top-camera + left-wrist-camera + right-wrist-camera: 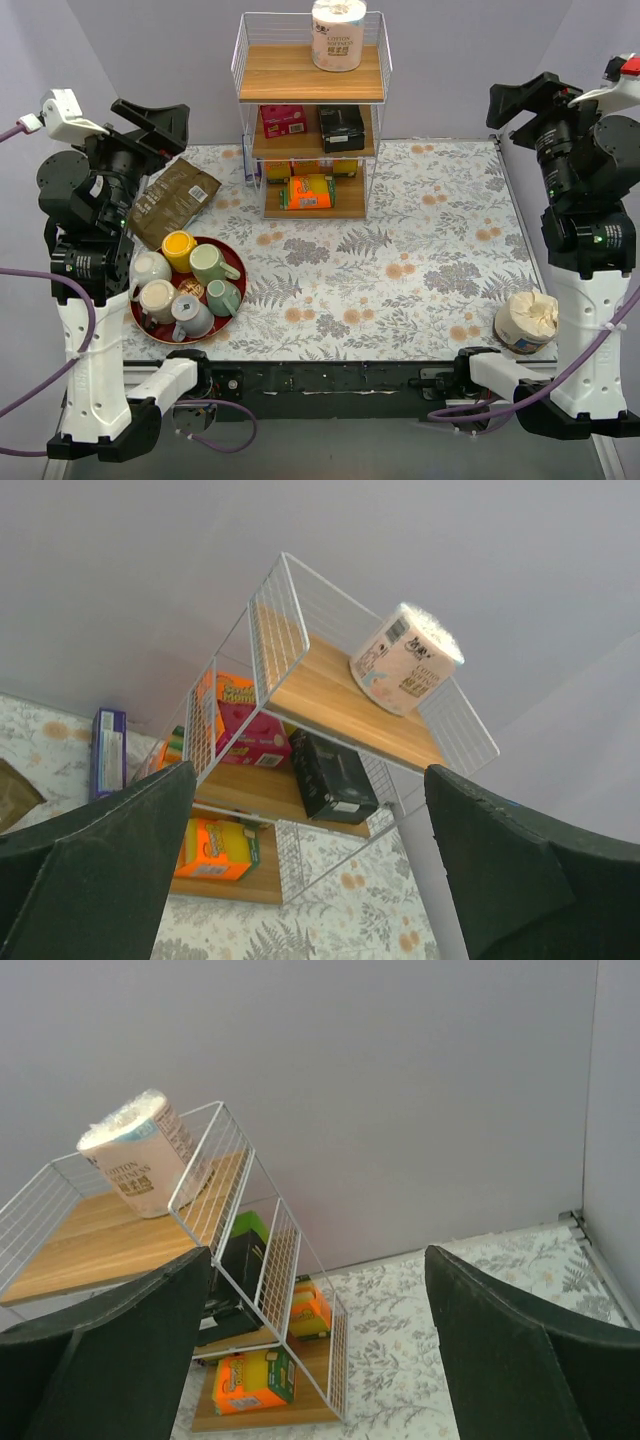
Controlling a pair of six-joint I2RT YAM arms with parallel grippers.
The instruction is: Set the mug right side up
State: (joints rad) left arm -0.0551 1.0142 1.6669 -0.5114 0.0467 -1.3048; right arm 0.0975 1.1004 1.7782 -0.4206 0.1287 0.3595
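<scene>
Six mugs sit bunched on a dark-red round tray (232,318) at the near-L corner of the table, right beside the L arm's base. Yellow mug (178,247) & pale-green mug (210,263) are at the far side, white mug (150,268) at L, cream mug (157,297) in front of it, grey mug (190,316) at the near edge, small green mug (223,296) at R. Can't tell from the top view which one is mouth-down. Brown pouch (172,197) lies just beyond the tray, near the yellow mug. L gripper (168,128) hangs in the air above & beyond the tray, jaws wide apart, empty; its wrist cam looks between the fingers (100,870) at the wire rack (300,685). R gripper (503,104) is up high at far R, well apart from the tray, jaws also spread, nothing in them. The rack stands at far centre w/ toilet roll (338,35) on the top shelf, red box (283,121) & black box (341,127) on the mid shelf, orange pack (308,192) on the lowest. Paper-topped tub (527,320) sits by the R arm's base. Floral cloth (400,260) covers the table.
</scene>
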